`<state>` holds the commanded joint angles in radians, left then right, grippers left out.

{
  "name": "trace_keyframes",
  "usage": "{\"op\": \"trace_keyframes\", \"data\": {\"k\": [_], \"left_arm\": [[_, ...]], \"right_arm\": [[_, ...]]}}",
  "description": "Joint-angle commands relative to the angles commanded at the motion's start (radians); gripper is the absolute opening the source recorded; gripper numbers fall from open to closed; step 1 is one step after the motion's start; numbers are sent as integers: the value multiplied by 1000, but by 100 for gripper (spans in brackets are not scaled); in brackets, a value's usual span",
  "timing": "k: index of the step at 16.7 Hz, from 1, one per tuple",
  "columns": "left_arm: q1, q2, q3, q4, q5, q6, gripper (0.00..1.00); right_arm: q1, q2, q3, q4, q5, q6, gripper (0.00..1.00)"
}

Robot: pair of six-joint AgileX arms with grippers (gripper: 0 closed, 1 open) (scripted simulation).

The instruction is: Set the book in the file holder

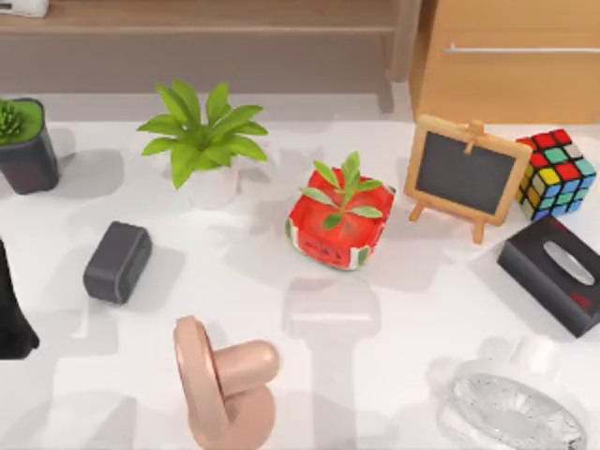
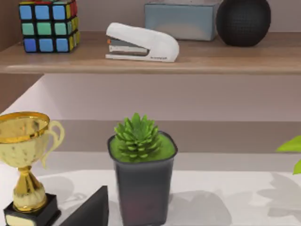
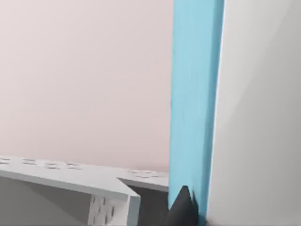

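Blue book (image 3: 195,94) stood upright beside the perforated white file holder (image 3: 110,200), apparently gripped by the right gripper; insertion unconfirmed, jaw opening indeterminable.

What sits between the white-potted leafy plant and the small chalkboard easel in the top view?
The red watermelon-patterned planter with a green sprout sits between the leafy plant and the chalkboard easel, slightly nearer the table's front, as the top view shows.

3 potted plants (image 1: 202,141), 2 Rubik's cubes (image 1: 555,173), 1 trophy (image 2: 26,165).

Book (image 3: 195,103) — top, bottom cropped
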<state>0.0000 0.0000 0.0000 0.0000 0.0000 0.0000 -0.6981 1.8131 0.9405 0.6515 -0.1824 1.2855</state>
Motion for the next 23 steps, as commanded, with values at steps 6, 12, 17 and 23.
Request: {"op": "trace_keyframes", "data": {"k": [6, 12, 17, 23], "left_arm": [[0, 0, 0, 0, 0, 0, 100], [0, 0, 0, 0, 0, 0, 100], [0, 0, 0, 0, 0, 0, 100], [0, 0, 0, 0, 0, 0, 100]], "right_arm": [[133, 40, -45, 32, -228, 136, 0], [178, 65, -42, 36, -277, 162, 0], [185, 73, -25, 36, -273, 164, 0], [214, 158, 70, 22, -241, 173, 0]]}}
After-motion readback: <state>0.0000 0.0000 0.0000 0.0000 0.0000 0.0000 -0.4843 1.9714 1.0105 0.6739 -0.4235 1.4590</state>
